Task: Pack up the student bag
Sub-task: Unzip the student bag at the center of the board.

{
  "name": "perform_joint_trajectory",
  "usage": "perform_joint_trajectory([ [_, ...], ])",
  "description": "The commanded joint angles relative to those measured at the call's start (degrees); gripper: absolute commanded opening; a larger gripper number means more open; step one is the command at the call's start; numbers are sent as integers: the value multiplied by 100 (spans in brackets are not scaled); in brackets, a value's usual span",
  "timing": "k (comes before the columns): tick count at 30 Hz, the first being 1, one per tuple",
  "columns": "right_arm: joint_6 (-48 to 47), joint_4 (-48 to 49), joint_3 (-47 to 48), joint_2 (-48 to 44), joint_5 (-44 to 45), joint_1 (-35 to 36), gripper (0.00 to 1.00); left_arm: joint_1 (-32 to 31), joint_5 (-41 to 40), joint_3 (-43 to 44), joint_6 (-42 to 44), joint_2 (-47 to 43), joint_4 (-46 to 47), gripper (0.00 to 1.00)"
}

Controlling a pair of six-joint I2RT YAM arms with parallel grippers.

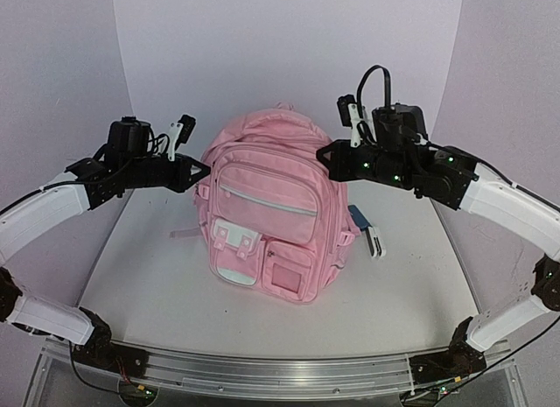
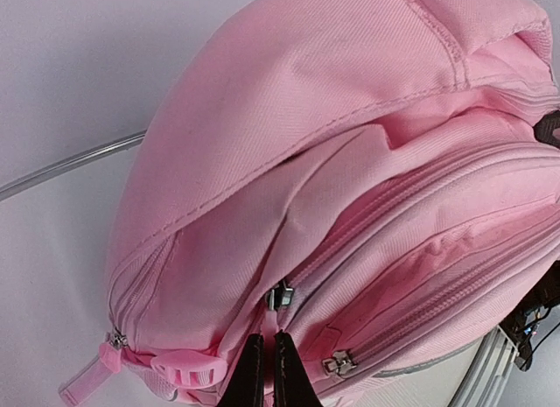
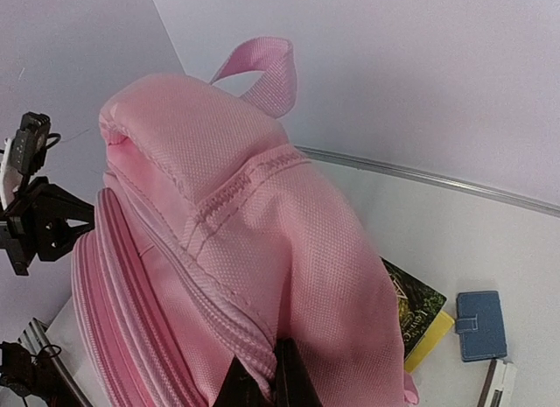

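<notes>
Squarely mid-table, upright on its base: pink backpack [image 1: 267, 214], front toward the arm bases, back toward the rear wall. Front pockets [image 1: 262, 201] all zipped, white buckle patch [image 1: 234, 236] low on the front, top handle [image 3: 267, 70] standing up in a loop. Zips along the side and top drawn closed as far as visible from the left wrist view, so nothing of the inside on show.

Left gripper [image 2: 269, 359] at the bag's upper left side, fingers [image 2: 252, 381] close together with a small gap, tips right under a metal zip slider [image 2: 280, 296]. Pink pull tab [image 2: 271, 324] running down between the tips, seemingly pinched there, though too close to the frame edge to be sure. Pink plastic clip [image 2: 188, 368] just beside the tips, on the bag's upper left side.

Right gripper [image 3: 262, 376] at the upper right side, likewise nearly closed, tips against the pink fabric by the zip seam; any hold on the cloth impossible to tell.

On the table [image 1: 157, 284] to the right of the bag: book [image 3: 418, 309] with a dark green cover and yellow edge, partly hidden behind the bag's flank. Blue wallet [image 3: 481, 326] just beyond it, apart from the bag. White object [image 3: 494, 385] near the wallet, cut off by the frame.
</notes>
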Motion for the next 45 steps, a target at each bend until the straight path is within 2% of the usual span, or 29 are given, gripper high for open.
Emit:
perform_joint_trajectory([
  [1,-197,146,326,-4,-200,-5,0,40,184,819,399,71,362,0],
  [16,-531,153,301,61,-444,0,0,35,1347,2395,1095,1008,-573,0],
  [24,-582,153,245,-19,-333,2,0,37,1766,2715,888,1253,-689,1],
  [26,-549,153,226,-56,-219,3,0,55,1551,2514,622,1113,-576,8],
  [28,-514,146,265,-39,41,0,0,162,1297,2396,312,1009,-580,23],
  [33,-925,206,556,213,-51,1,0,1018,1936,2206,-165,954,-629,64],
  [35,-1117,283,743,388,-115,-1,0,1231,2202,2299,24,1033,-771,74],
  [39,-1407,448,1075,796,-386,2,0,1251,2743,2876,713,1420,-1307,87],
  [45,-1675,788,1385,1219,-1041,-120,0,1254,2744,3364,1866,1832,-2081,92],
])
